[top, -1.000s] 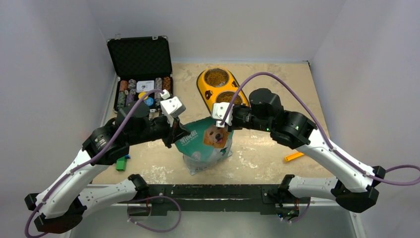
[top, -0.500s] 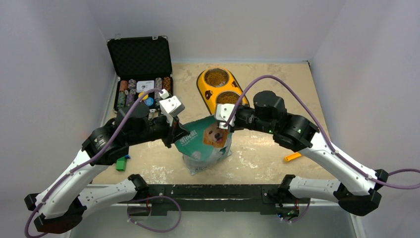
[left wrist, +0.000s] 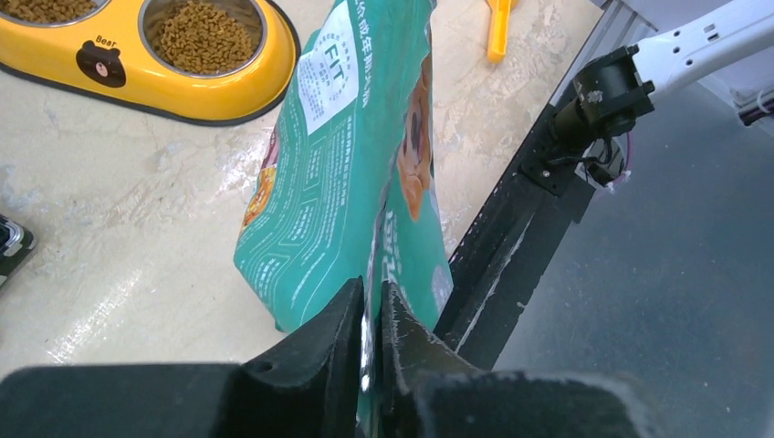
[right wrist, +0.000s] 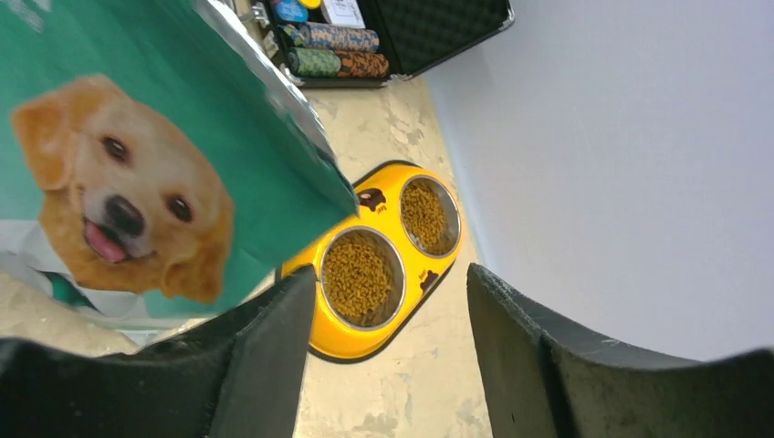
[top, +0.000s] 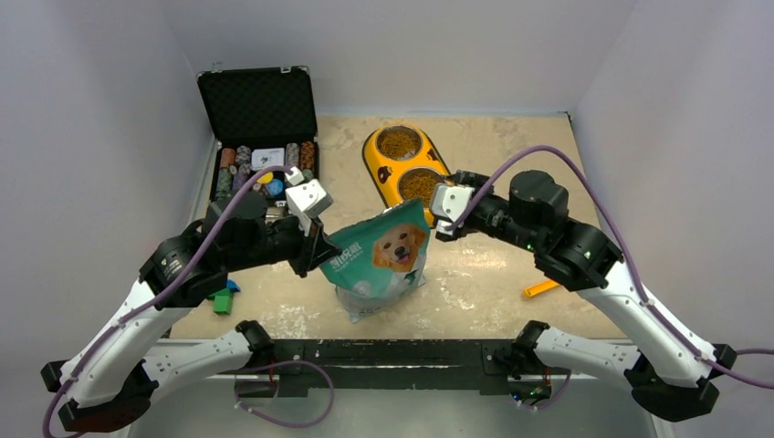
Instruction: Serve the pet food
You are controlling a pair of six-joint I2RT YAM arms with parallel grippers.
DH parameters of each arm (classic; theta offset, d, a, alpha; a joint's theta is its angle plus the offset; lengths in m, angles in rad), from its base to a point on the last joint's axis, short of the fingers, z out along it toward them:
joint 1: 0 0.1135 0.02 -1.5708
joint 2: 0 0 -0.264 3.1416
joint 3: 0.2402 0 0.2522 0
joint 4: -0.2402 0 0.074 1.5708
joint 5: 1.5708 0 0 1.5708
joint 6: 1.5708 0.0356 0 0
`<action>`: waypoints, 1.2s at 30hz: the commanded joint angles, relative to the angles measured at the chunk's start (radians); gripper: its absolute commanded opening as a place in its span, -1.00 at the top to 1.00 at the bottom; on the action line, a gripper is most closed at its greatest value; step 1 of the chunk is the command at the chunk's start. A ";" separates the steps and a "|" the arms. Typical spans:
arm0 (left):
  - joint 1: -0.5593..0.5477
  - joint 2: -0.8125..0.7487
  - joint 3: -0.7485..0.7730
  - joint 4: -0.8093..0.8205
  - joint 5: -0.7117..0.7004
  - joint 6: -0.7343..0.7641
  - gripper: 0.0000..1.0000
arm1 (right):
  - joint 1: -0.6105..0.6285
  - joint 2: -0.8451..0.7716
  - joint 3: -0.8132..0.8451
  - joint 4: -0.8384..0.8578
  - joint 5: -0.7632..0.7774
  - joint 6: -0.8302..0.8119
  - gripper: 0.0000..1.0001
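Observation:
The teal pouch (top: 379, 260) with the golden dog's face stands upright on the table near the front edge. My left gripper (top: 315, 251) is shut on its left side seam; in the left wrist view the thin edge of the pouch (left wrist: 347, 182) sits pinched between the fingers (left wrist: 339, 333). Just right of the pouch's top corner, my right gripper (top: 440, 214) is open, holding nothing and not touching it. The pet food (top: 420, 185) fills both steel bowls of the yellow double feeder (top: 381, 173). The pet food (right wrist: 358, 278) also shows past the open right gripper (right wrist: 391, 274).
An open black case (top: 260, 137) of poker chips stands at the back left. A green block (top: 224, 301) lies by the left arm, an orange tool (top: 541, 288) at the front right. The black front rail (left wrist: 520, 237) runs close in front of the pouch.
My right gripper has opened, let go of the pouch's top and drawn back to the right. The pouch's top edge now stands free. The left gripper keeps its pinch, shifted slightly left.

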 commanded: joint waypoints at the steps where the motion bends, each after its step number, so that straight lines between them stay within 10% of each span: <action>1: 0.005 -0.024 0.084 -0.013 0.009 -0.024 0.51 | 0.002 -0.031 0.015 -0.028 -0.096 -0.031 -0.31; 6: 0.005 -0.007 0.111 0.013 0.029 -0.053 0.05 | 0.002 -0.089 0.008 0.003 -0.186 0.030 -0.37; 14: 0.005 0.075 0.282 0.066 0.029 -0.170 -0.08 | 0.002 -0.115 0.026 0.102 -0.228 0.270 -0.53; 21: 0.005 0.081 0.503 0.159 -0.312 -0.242 -0.48 | 0.002 -0.135 0.123 0.193 0.513 0.668 -0.67; 28: 0.005 0.005 0.543 0.372 -0.458 -0.096 -0.59 | 0.002 -0.113 0.285 0.245 0.829 0.646 -0.78; 36: 0.005 -0.015 0.613 0.358 -0.535 0.038 -0.63 | 0.002 -0.161 0.302 0.336 0.851 0.518 -0.87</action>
